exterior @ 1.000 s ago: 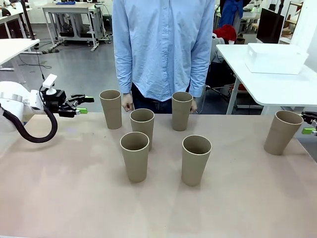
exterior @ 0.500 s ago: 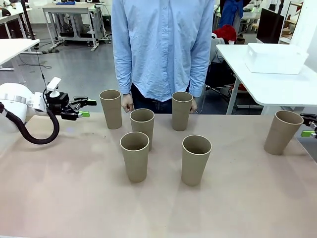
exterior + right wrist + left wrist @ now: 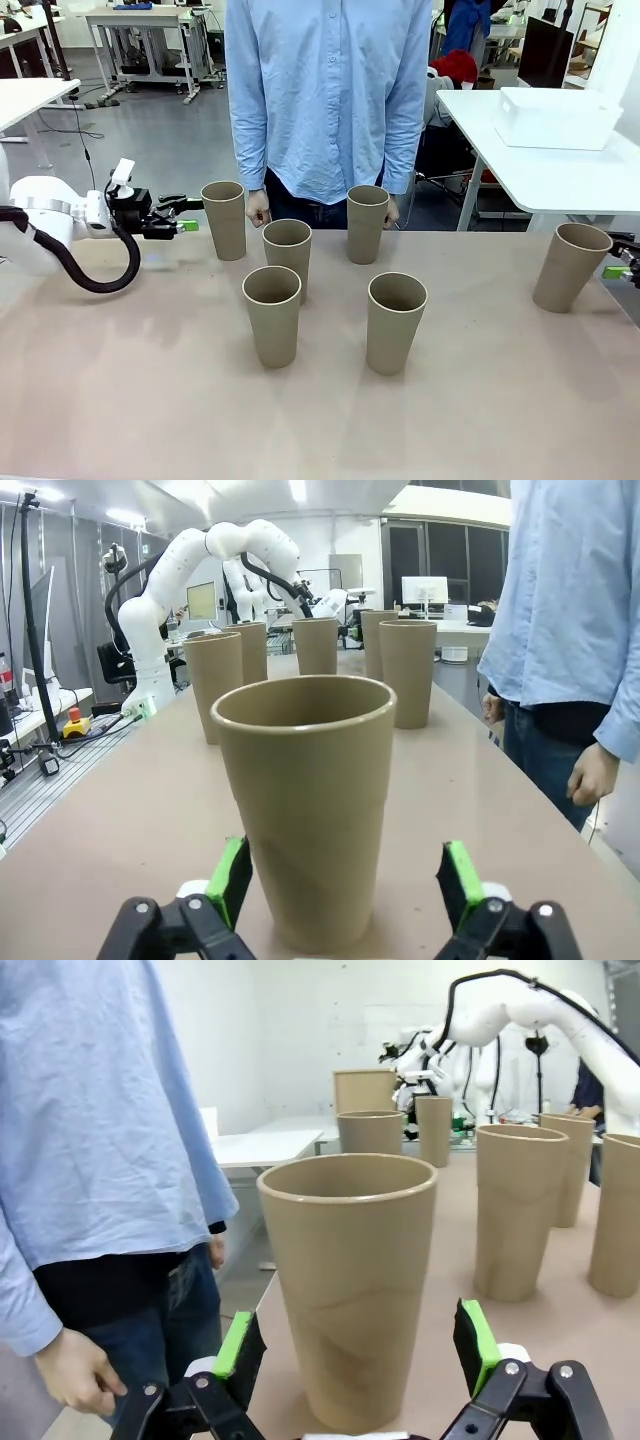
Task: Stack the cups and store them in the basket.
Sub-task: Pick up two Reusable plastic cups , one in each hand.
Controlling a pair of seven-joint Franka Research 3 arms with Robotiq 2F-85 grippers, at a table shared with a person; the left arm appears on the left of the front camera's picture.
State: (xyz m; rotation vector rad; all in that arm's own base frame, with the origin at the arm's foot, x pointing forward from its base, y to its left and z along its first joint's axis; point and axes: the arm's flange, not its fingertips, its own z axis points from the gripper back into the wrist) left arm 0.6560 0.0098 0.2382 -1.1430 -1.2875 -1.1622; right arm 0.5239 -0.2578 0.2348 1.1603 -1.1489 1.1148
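Observation:
Several tan paper cups stand upright on the table. The far-left cup (image 3: 224,219) has my left gripper (image 3: 188,214) open just to its left, level with its upper half. In the left wrist view this cup (image 3: 349,1282) stands just beyond my green pads (image 3: 239,1345), apart from them. The far-right cup (image 3: 570,266) stands by the table's right edge, and my right gripper (image 3: 622,262) is open beside it. That cup (image 3: 304,802) looms between the pads (image 3: 231,878) in the right wrist view. Other cups (image 3: 272,314) (image 3: 395,322) stand mid-table. The white basket (image 3: 556,117) rests on a side table.
A person in a light blue shirt (image 3: 328,95) stands at the far edge, hands (image 3: 259,208) hanging by the table. Behind them are white tables (image 3: 545,165) and workshop furniture. The near half of the brown table (image 3: 320,420) is bare.
My left gripper has moved right, closing in on the far-left cup. My right gripper has edged slightly left toward the far-right cup. The cups have not moved.

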